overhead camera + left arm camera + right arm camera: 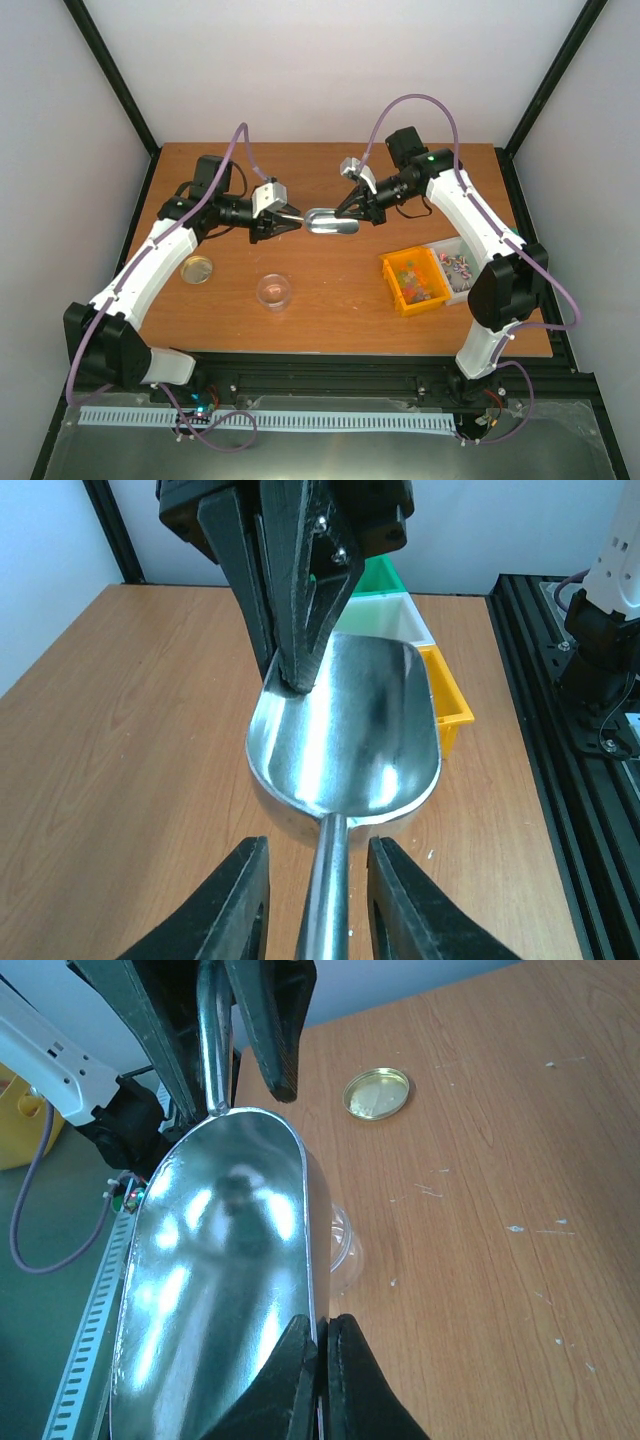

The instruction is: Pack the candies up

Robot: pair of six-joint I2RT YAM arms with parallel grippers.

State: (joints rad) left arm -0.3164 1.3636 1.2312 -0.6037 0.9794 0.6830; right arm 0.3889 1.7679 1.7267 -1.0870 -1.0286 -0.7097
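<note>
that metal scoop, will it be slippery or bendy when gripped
Probably slippery: the scoop is polished, mirror-like metal, and the right tool pinches only its thin rim. Likely stiff: it shows no sag under that pinch. Its round handle may twist in a grip.

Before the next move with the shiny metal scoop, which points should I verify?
1. Right fingers pinch the shiny metal scoop at its rim: ok.
2. Left fingers closed on its handle: not ok, gaps both sides.
3. Scoop bowl empty: ok.
4. Small clear round jar uncovered, gold lid lying apart: ok.
5. Candies ready in the orange plastic bin: ok.
6. Jar empty: cannot tell.
</note>
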